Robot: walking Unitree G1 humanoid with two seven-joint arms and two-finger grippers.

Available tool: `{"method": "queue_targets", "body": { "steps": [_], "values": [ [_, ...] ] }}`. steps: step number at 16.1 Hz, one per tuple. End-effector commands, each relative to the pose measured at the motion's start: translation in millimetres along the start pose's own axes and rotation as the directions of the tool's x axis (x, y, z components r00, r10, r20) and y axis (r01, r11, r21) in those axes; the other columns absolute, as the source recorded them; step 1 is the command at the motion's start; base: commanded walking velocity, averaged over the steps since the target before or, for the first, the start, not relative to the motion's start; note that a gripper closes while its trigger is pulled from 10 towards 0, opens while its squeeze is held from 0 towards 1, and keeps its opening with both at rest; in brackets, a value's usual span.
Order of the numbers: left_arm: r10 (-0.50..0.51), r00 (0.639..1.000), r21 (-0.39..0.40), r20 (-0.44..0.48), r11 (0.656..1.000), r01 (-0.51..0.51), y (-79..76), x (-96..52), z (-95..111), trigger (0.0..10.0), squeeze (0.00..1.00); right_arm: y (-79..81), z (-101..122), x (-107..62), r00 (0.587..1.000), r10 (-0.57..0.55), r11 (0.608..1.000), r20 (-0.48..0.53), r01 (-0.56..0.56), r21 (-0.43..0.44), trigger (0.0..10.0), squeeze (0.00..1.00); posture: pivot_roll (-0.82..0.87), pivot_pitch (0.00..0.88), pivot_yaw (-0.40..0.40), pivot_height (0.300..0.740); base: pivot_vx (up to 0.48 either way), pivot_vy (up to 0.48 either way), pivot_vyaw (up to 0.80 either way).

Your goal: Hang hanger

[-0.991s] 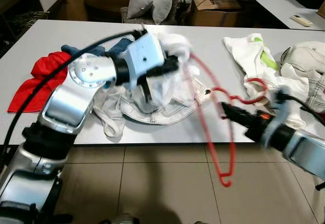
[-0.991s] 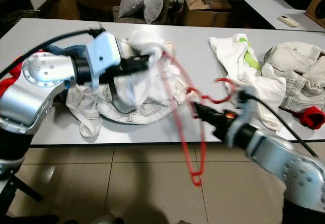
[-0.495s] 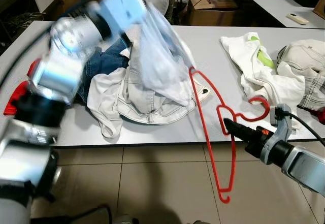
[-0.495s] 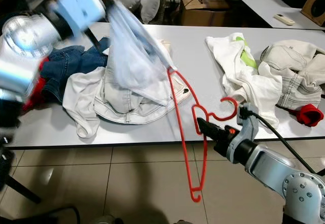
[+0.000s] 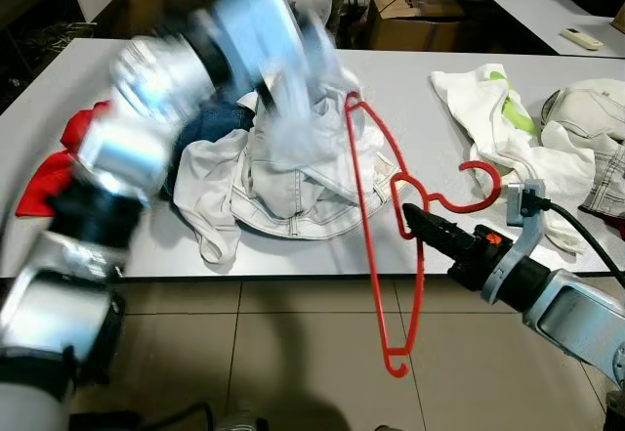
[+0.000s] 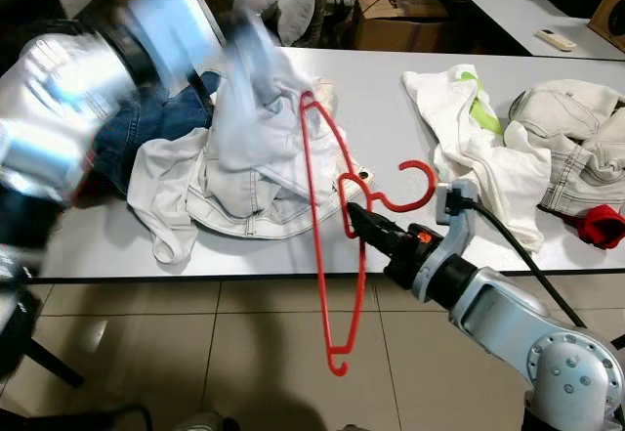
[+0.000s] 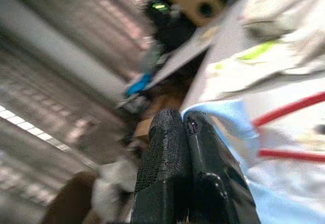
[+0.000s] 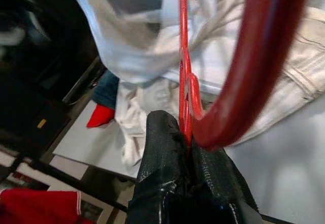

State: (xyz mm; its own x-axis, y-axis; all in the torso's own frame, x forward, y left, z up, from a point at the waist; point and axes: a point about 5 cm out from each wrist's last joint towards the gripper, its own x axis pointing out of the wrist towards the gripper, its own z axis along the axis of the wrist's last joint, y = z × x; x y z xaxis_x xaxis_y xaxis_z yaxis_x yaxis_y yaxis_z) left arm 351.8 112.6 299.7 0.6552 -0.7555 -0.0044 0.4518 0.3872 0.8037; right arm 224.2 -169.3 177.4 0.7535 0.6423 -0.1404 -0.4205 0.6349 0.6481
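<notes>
Presently: right gripper [image 5: 412,218] clenched on the neck of the red hanger [image 5: 375,245], just below its hook, at the near edge of the tabletop [image 5: 410,89]. Hanger standing roughly upright, long axis running from an upper corner beside the lifted pale garment [image 5: 298,123] down past the tabletop edge to a lower corner over the floor. Hook curving off toward the right arm's side.

Left gripper [image 7: 189,132] raised above the pile, jaws pinched shut on that pale cloth, as seen in the left wrist view. Upper corner of the hanger just beside the hanging cloth; whether inside an opening or merely against the fabric cannot be told. Judged: coming move turns on that gap between hanger tip and garment.

Left arm heavily motion-blurred in both eye views. Garment outline smeared, neckline not discernible. White clothes [image 5: 488,118] well apart to the right, red cloth [image 5: 68,157] at the far left.
</notes>
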Motion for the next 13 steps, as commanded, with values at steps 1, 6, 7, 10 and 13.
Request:
{"method": "queue_targets", "body": {
  "steps": [1, 6, 7, 10, 13],
  "values": [
    [-0.033, 0.998, 0.001, 0.052, 0.999, 0.033, -0.2, 0.3, 12, 0.0, 0.0, 6.3, 1, -0.5, 0.999, 0.042, 0.999, 0.005, -0.042, -0.002, 10.0, 0.0, -0.09, 0.0, -0.005, 0.74, 0.0, 0.0, 0.0],
    [-0.029, 0.997, -0.014, 0.077, 0.999, 0.03, -8.0, -0.1, 17, 0.0, 0.0, 9.1, -1, 0.5, 0.995, 0.068, 0.997, -0.069, -0.07, -0.036, 10.0, 0.0, -0.09, 0.0, -0.018, 0.74, 0.0, 0.0, 0.0],
    [-0.013, 0.995, -0.031, 0.097, 0.999, 0.016, -3.9, -3.3, 20, 0.0, 0.0, 6.6, -1, -0.1, 0.996, 0.054, 0.998, -0.071, -0.057, -0.04, 10.0, 0.0, -0.09, 0.0, -0.016, 0.74, 0.0, 0.0, 0.0],
    [-0.132, 0.979, -0.048, 0.153, 0.989, 0.141, -15.7, -9.4, 27, 0.0, 0.0, 0.6, 7, 7.0, 0.998, 0.036, 0.999, -0.053, -0.038, -0.038, 10.0, 0.0, -0.09, 0.0, -0.017, 0.74, 0.0, 0.0, 0.0],
    [-0.212, 0.972, -0.041, 0.104, 0.975, 0.217, -29.0, -9.9, 21, 0.0, 0.0, 2.3, 18, 13.2, 0.997, 0.062, 0.997, -0.042, -0.064, -0.053, 10.0, 0.0, -0.08, 0.0, -0.025, 0.74, 0.0, 0.0, 0.0]
  ]
}}
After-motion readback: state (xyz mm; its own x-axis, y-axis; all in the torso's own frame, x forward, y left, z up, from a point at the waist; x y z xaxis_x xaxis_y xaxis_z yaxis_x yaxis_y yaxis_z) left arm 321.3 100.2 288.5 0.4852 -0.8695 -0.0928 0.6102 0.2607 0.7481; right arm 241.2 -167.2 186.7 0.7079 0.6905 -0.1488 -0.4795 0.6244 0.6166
